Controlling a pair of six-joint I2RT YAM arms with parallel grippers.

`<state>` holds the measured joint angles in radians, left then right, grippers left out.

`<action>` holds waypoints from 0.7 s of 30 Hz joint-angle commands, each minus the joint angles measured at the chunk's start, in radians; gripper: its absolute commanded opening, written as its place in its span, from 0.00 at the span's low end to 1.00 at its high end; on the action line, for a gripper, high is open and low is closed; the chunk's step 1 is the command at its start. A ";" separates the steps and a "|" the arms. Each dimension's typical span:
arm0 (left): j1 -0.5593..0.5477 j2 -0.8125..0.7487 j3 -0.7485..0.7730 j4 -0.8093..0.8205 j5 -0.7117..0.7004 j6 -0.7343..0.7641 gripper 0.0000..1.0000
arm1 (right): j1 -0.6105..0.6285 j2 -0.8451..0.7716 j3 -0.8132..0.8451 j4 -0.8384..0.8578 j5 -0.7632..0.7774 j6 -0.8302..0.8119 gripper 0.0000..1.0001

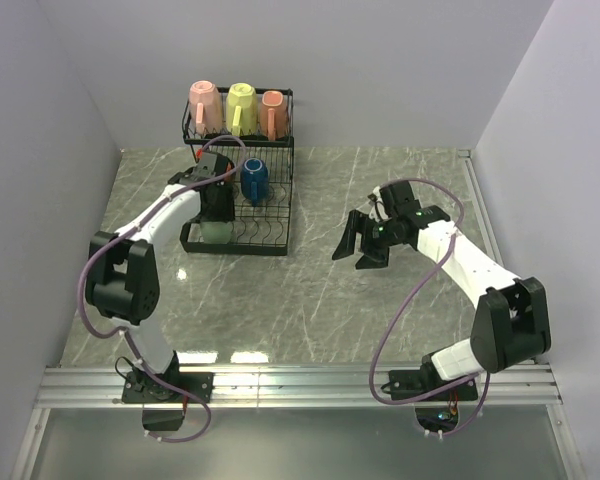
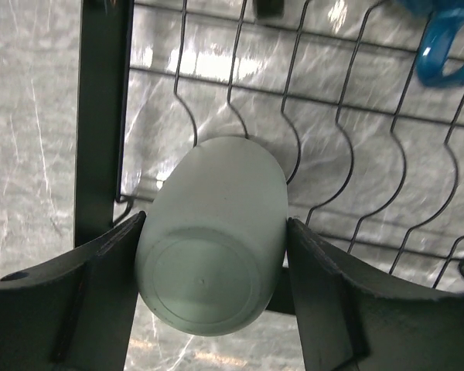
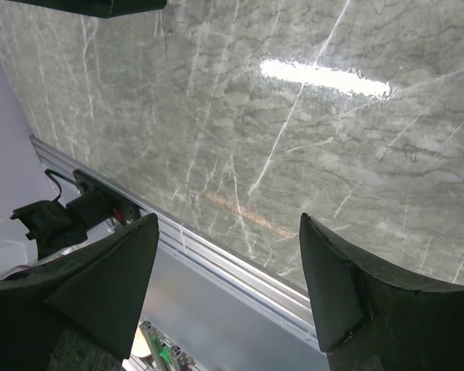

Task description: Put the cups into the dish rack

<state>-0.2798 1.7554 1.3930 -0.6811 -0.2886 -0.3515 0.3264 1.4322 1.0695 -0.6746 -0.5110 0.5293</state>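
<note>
The black wire dish rack stands at the back left. Its upper basket holds a pink cup, a pale yellow cup and an orange cup, all upside down. A blue cup lies on the lower tray; its handle shows in the left wrist view. My left gripper is shut on the handleless pale green cup, base toward the camera, at the lower tray's front left corner over the wires. My right gripper is open and empty above the table. A second pink cup is not visible.
The grey marble table has white walls on three sides. A metal rail runs along the near edge, with the arm bases bolted there. The rack's black frame bar runs just left of the held cup.
</note>
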 commanded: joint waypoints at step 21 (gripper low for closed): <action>0.056 -0.204 0.117 0.023 0.087 -0.020 0.99 | 0.008 -0.096 0.000 0.017 0.078 0.061 0.80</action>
<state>-0.2352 1.6600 1.4944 -0.6865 -0.2604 -0.3458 0.3271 1.4254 1.0908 -0.6754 -0.4515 0.5583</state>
